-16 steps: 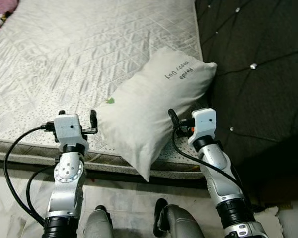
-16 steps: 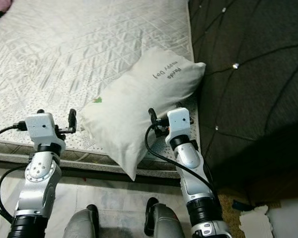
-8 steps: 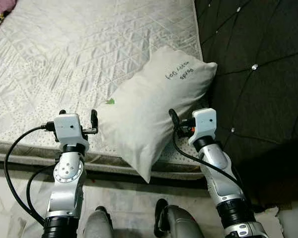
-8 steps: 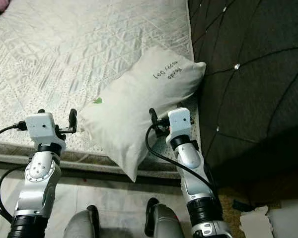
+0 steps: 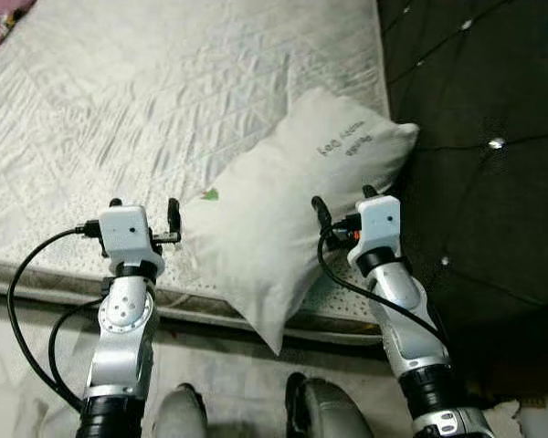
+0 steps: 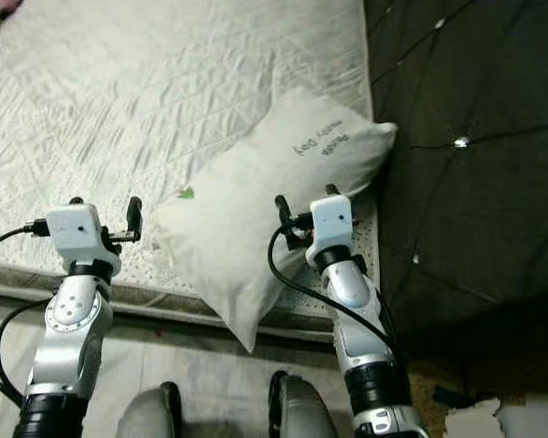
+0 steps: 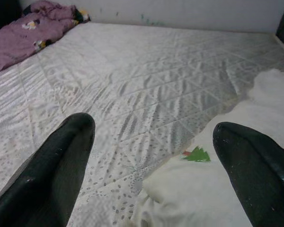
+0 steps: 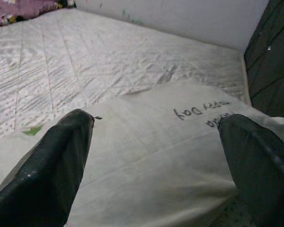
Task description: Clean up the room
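Left gripper (image 5: 142, 206) hovers over the near edge of the mattress (image 5: 164, 82), fingers spread wide, nothing between them. In the left wrist view one finger (image 7: 52, 175) sits above bare quilted mattress; the other reaches the near end of the pillow (image 5: 292, 210), contact uncertain.

Right gripper (image 5: 342, 202) is also spread open and empty, held at the pillow's right side, close to it. In the right wrist view the pillow lies just ahead, between the two fingers (image 8: 52, 170).

Writing: dark handwritten script on the pillow's far end (image 8: 203, 113), two short lines, upside down to the camera. One word looks like "Day"; the rest not legible. Small green tree-shaped mark (image 7: 197, 154) near the pillow's near end, beside the left gripper.

Pillow position: white, lies diagonally at the mattress's right near corner. Far end touches the dark tufted headboard (image 5: 493, 137); near corner hangs past the mattress edge toward the floor. It lies between the two grippers, nearer the right one.

Further out: purple bundle of cloth (image 7: 23, 33) at the far corner of the mattress, against the white wall (image 7: 180, 12).
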You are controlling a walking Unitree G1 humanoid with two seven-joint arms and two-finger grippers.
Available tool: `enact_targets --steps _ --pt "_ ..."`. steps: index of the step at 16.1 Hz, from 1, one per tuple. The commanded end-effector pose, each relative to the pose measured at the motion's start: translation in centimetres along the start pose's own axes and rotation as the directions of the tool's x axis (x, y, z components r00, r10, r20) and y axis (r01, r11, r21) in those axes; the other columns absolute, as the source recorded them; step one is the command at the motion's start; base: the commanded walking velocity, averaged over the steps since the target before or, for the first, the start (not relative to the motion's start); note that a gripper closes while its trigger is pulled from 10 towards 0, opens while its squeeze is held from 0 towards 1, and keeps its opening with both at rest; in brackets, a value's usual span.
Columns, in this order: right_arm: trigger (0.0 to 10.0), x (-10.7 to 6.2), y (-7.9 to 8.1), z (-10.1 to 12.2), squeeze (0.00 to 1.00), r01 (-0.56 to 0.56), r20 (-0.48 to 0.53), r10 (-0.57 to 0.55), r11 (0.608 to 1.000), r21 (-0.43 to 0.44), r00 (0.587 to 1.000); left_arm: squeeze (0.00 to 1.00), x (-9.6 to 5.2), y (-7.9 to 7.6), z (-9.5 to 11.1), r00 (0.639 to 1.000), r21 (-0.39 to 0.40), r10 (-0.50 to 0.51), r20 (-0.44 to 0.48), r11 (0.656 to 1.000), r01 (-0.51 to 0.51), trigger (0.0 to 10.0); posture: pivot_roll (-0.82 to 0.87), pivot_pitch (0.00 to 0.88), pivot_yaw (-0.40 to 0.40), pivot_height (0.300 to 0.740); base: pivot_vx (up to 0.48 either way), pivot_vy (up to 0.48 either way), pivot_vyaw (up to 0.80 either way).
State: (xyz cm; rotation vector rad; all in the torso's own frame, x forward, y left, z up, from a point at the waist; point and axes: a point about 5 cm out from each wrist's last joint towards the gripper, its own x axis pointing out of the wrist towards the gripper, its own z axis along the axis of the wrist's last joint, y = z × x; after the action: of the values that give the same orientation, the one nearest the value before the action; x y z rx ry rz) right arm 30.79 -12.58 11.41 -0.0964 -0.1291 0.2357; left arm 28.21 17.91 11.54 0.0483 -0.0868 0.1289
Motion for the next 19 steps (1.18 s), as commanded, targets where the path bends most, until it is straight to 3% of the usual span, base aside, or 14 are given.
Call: enact_targets --steps 1,6,9,19 --pt "10.0 -0.22 -0.26 0.05 0.00 0.011 -0.001 -0.011 1.000 0.012 1.000 0.00 -0.40 0.23 -0.35 1.000 0.008 0.008 -0.019 1.000 -0.008 10.0 0.04 0.221 -0.068 0.740 0.000 0.000 0.00" --pt "10.0 -0.62 -0.33 0.09 0.00 0.038 -0.029 -0.036 0.997 0.074 0.999 0.00 -0.75 0.85 -0.22 0.999 0.008 0.041 -0.021 0.999 -0.041 10.0 0.04 0.237 -0.060 0.740 0.000 0.000 0.00" --pt "10.0 -0.90 0.04 -0.10 0.00 0.028 -0.035 -0.025 0.997 0.073 0.999 0.00 -0.91 0.63 -0.04 1.000 0.007 0.007 -0.012 1.000 -0.007 10.0 0.05 0.246 -0.061 0.740 0.000 0.000 0.00" --pt "10.0 -0.94 0.24 -0.13 0.00 0.024 -0.052 -0.019 0.996 0.087 0.998 0.00 -1.03 0.56 0.06 1.000 0.005 -0.005 -0.018 1.000 0.005 10.0 0.05 0.256 -0.060 0.740 0.203 0.000 -0.11"
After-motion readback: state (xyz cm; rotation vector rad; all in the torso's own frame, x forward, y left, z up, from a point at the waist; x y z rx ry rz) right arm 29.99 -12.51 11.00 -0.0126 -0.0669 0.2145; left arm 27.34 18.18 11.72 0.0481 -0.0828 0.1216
